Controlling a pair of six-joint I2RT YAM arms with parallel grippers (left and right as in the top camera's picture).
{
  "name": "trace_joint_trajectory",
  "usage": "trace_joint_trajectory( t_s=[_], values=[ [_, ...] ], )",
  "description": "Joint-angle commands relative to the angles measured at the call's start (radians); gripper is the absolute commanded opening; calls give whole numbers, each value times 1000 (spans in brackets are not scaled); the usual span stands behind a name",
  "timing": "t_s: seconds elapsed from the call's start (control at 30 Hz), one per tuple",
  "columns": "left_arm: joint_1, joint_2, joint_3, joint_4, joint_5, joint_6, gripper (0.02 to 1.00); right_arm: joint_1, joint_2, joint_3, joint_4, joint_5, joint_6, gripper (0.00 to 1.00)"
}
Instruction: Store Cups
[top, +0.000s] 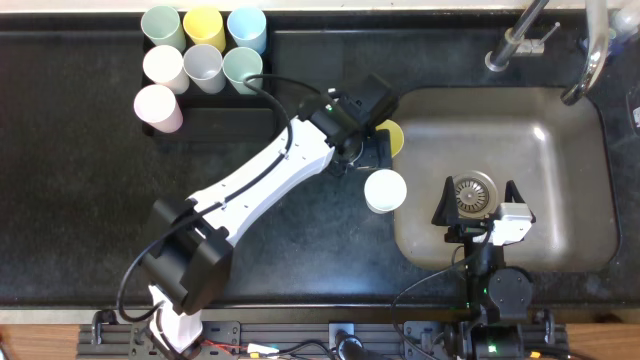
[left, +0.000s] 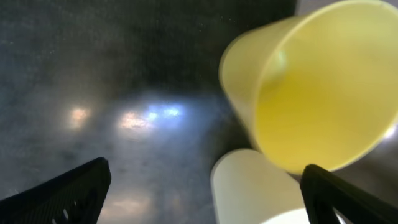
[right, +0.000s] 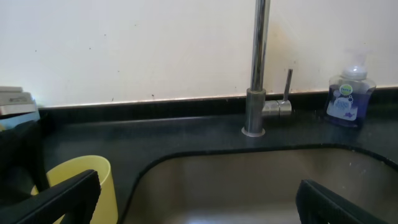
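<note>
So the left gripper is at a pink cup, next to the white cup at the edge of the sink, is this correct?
Not quite. The cup at the left gripper is yellow, not pink: the left wrist view shows the yellow cup right next to the white cup. The rest holds: both are at the edge of the sink. The pink cup stands far off, in the rack.

Yellow cup (top: 393, 137): upright, mouth up, on surface (top: 100, 200) at sink (top: 540, 150) left rim. White cup (top: 385, 190): upright, just beside it, same rim. Seven cups (top: 203, 63): pastel, mouths up, clustered far left; pink one (top: 158, 107) at cluster's corner.
</note>
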Motion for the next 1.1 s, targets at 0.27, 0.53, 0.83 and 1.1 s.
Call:
trace_joint_trajectory(
  t_s=[0.27,0.53,0.83,1.1],
  values=[
    [15,12,27,39,-28,-7,1000,5,-7,-13,5,-7,5,998],
    [42,13,27,43,-34,-7,1000,5,-7,-13,5,-7,5,998],
    [64,37,27,99,-27,-7,1000,5,-7,-13,5,-7,5,998],
    [64,69,27,102,-9,-7,1000,5,-7,-13,5,-7,5,998]
  ],
)
